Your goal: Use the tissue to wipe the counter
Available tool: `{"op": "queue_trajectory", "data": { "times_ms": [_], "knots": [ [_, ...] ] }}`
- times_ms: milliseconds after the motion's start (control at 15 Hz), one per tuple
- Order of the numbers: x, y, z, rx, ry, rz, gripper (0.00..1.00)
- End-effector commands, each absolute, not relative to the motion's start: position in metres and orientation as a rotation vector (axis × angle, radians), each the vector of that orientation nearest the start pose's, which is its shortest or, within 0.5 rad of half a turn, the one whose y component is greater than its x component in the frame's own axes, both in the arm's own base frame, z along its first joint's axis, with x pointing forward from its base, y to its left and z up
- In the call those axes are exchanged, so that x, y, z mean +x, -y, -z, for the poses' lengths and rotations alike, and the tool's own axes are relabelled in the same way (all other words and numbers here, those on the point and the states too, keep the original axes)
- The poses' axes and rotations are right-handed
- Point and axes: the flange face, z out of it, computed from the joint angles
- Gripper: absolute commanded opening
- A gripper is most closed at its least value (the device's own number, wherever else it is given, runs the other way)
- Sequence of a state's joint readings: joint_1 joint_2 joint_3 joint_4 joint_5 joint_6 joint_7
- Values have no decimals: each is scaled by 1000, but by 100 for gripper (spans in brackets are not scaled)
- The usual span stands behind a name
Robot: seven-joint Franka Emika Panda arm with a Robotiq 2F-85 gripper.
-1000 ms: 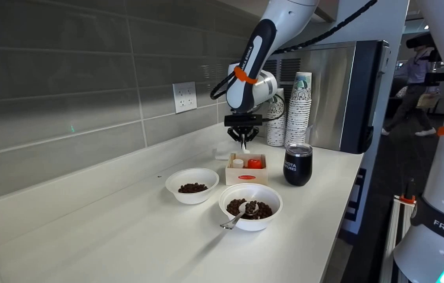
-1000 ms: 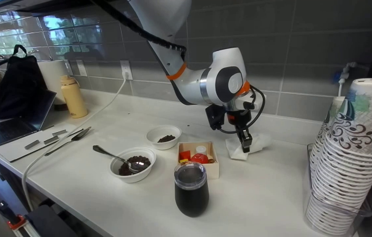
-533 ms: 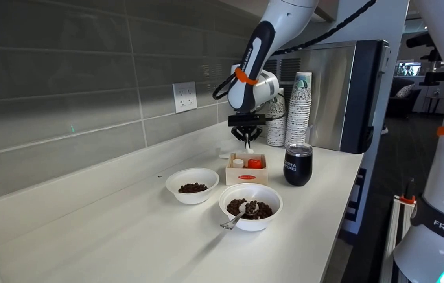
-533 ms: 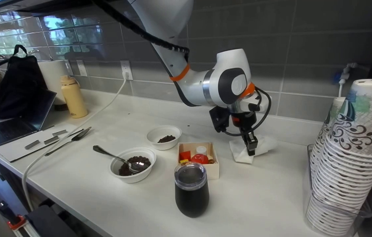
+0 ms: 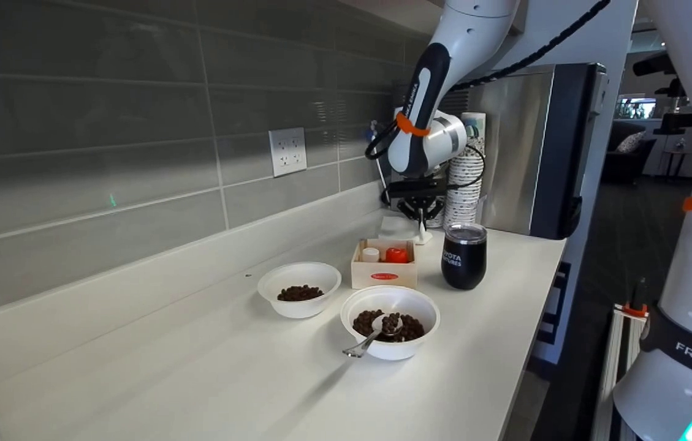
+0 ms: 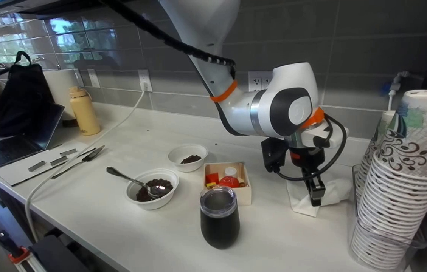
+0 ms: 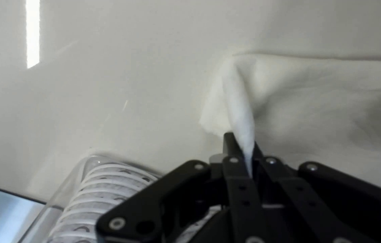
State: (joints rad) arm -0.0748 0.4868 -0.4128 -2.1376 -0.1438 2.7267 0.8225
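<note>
On the counter (image 7: 136, 84), 1 tissue (image 7: 315, 101) tight between the jaws

Tissue (image 7: 318, 101): white, thin, creased. Lies loosely on the counter (image 6: 274, 234), nearer the back than the front edge from where I stand. One fold is drawn up into a narrow ridge, its upper end pinched fast; the rest of the sheet spreads out to both sides of the pinch, flatter on one, more rumpled and slightly raised on the other. Counter: white, smooth, level, glossy enough to throw back a bright streak, and flecked dark in a few small spots toward the rear.
</note>
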Motion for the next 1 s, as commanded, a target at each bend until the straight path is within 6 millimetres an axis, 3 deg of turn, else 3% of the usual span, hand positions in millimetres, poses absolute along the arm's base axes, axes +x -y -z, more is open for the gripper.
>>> {"op": "queue_trajectory", "data": {
  "times_ms": [0, 200, 400, 533, 733, 933],
  "knots": [
    [526, 255, -203, -2831, -1747, 306, 2],
    [545, 215, -206, -2872, -1597, 282, 2],
    [552, 172, -195, -2944, -1479, 79, 2],
    [553, 157, -192, -2975, -1443, -22, 2],
    [550, 154, -198, -2999, -1472, -38, 2],
    [536, 177, -202, -3017, -1607, -13, 2]
  ]
}}
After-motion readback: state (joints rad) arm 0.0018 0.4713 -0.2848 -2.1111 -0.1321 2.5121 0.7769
